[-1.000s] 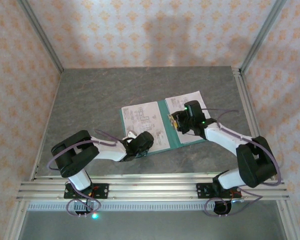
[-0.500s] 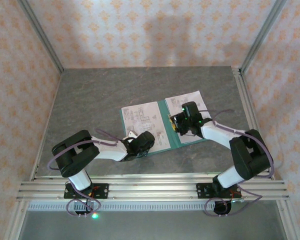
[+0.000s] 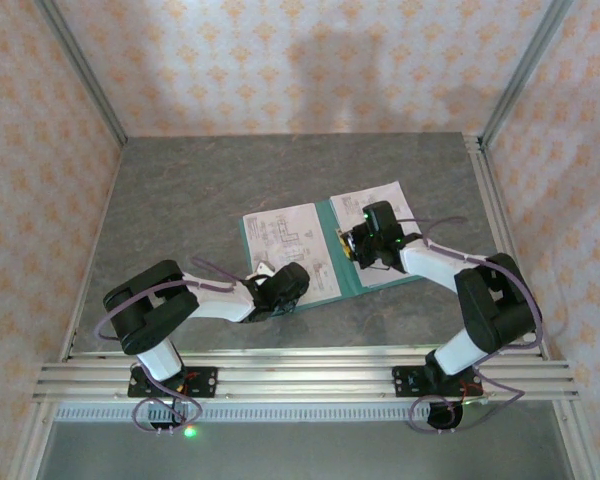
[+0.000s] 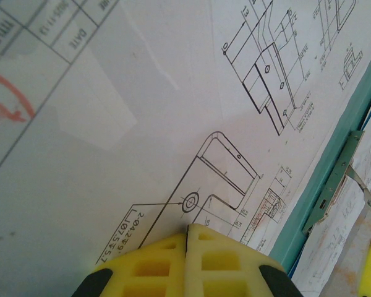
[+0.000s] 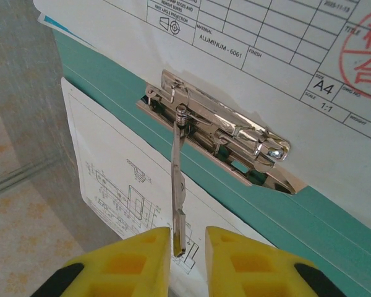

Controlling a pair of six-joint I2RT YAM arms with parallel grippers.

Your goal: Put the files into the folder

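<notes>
teal card folder (image 5: 340, 241): lay open and flat on the grey counter (image 3: 200, 200), both covers spread. judged thin, light and stiff enough to stay flat, but likely to slide on the smooth surface if pushed sideways.

files: two white printed sheets seen.
- left sheet (image 3: 290, 245): lay on the left cover, its near part under the left gripper (image 4: 187, 263).
- right sheet (image 5: 266, 43): stamped red and marked a4, lay on the right cover just beside the metal clip (image 5: 217, 133).
- handling, as judged: light, limp, easily creased or torn. best pressed flat from above or slid by an edge, not pinched mid-page.

metal clip: fixed along the inner spine, its thin lever (image 5: 178, 179) raised off the base and reaching toward the right wrist camera. judged springy and slippery; the hold belonged at the lever's free tip.

left gripper: yellow fingers closed pad to pad, nothing seen between them, tips low over the left sheet. whether they touched the paper could not be told.

right gripper (image 5: 187, 257): fingers parted by a narrow gap, the lever tip standing in that gap close against one finger, not clamped.

step in hand, as judged: working the lever so the sheets could go under the clip. risks were the lever slipping out or the folder shifting.
</notes>
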